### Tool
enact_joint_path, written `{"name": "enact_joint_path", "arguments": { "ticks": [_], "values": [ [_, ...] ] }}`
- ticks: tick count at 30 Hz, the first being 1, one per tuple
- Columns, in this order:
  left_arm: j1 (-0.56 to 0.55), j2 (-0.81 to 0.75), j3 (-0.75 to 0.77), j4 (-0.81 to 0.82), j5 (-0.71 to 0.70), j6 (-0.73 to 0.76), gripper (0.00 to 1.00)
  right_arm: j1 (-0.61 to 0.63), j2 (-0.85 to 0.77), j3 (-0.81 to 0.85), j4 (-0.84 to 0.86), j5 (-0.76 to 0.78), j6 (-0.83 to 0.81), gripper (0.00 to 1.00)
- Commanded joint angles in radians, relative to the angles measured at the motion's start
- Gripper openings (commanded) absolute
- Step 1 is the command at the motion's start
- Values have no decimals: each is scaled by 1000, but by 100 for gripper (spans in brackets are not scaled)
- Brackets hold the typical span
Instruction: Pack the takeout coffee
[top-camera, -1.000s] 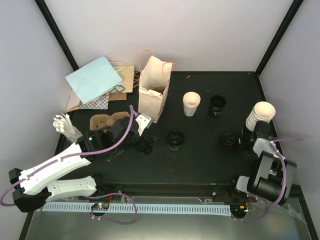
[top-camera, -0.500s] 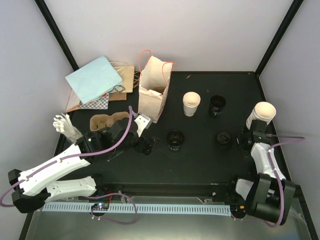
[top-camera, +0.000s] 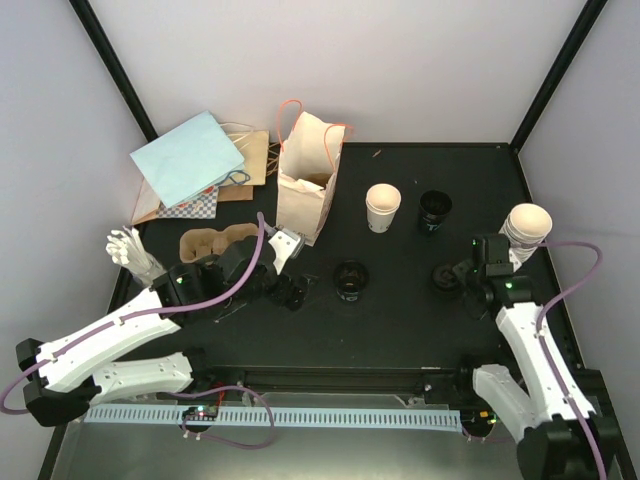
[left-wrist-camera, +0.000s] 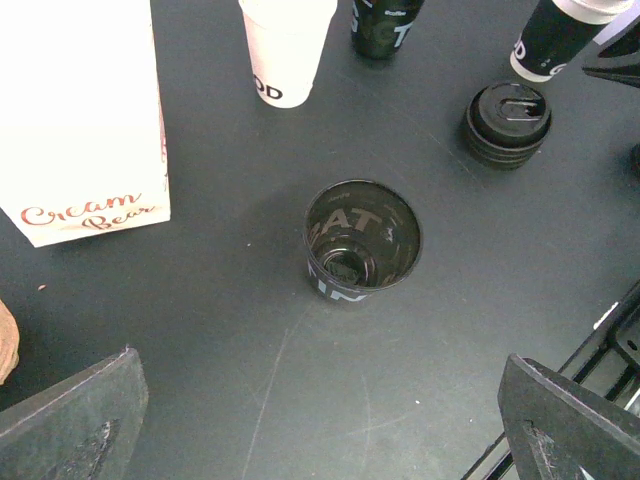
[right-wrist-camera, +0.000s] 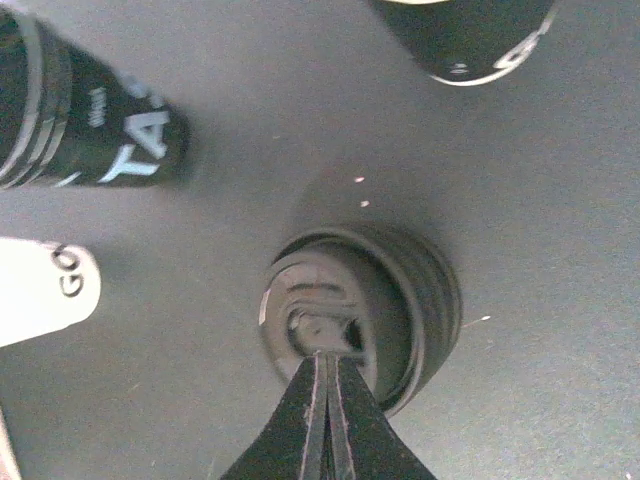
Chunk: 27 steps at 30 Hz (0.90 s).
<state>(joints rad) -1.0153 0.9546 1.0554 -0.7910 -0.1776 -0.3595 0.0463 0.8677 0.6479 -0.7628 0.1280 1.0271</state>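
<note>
A cream-white paper cup (top-camera: 383, 207) stands open, without a lid, at mid-table; it also shows in the left wrist view (left-wrist-camera: 285, 50). A stack of black lids (top-camera: 444, 277) lies to its right front. My right gripper (top-camera: 459, 281) is shut, its tips (right-wrist-camera: 328, 358) pressed together over the top lid (right-wrist-camera: 400, 300), with nothing between them. My left gripper (top-camera: 292, 293) is open wide and empty (left-wrist-camera: 322, 372), a little short of an open black cup (left-wrist-camera: 362, 240). A stack of white cups (top-camera: 527, 224) stands at the right edge.
A printed cream paper bag (top-camera: 305, 180) with orange handles stands open at the back left. The brown pulp tray (top-camera: 215, 243) lies left of it, by blue and brown paper (top-camera: 190, 160). A second black cup (top-camera: 434, 212) stands beside the white one.
My right arm has swung up and to the left, bringing its shut gripper over the lid stack, which has shifted slightly left. The left arm has not moved.
</note>
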Motion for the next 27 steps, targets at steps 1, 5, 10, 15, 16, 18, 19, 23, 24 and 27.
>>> {"name": "enact_joint_path", "arguments": {
  "ticks": [1, 5, 10, 15, 16, 18, 19, 23, 24, 27],
  "values": [
    [5, -20, -4, 41, 12, -10, 99, 130, -55, 35, -66, 110, 0, 1],
    [5, -16, -6, 50, 14, -9, 99, 262, -5, 86, -82, 172, -44, 1],
    [5, -14, -3, 48, 9, -3, 99, 359, 115, 155, -140, 227, -139, 2],
    [5, -15, -6, 51, 2, -1, 99, 388, 106, 130, -99, 190, -226, 8],
    [6, -15, -9, 52, 2, -1, 99, 388, 98, 123, -87, 179, -241, 9],
    [5, -14, -13, 54, 3, -1, 99, 388, 82, 111, -67, 160, -271, 10],
    [5, -13, -14, 55, 3, -1, 99, 388, 77, 107, -61, 155, -283, 11],
    [6, -13, -14, 52, 3, 0, 99, 388, 75, 108, -51, 144, -331, 14],
    [6, -14, -14, 53, 3, 1, 99, 388, 78, 110, -51, 143, -343, 15],
    [5, -13, -13, 53, 3, 2, 99, 388, 90, 120, -59, 140, -369, 16]
  ]
}}
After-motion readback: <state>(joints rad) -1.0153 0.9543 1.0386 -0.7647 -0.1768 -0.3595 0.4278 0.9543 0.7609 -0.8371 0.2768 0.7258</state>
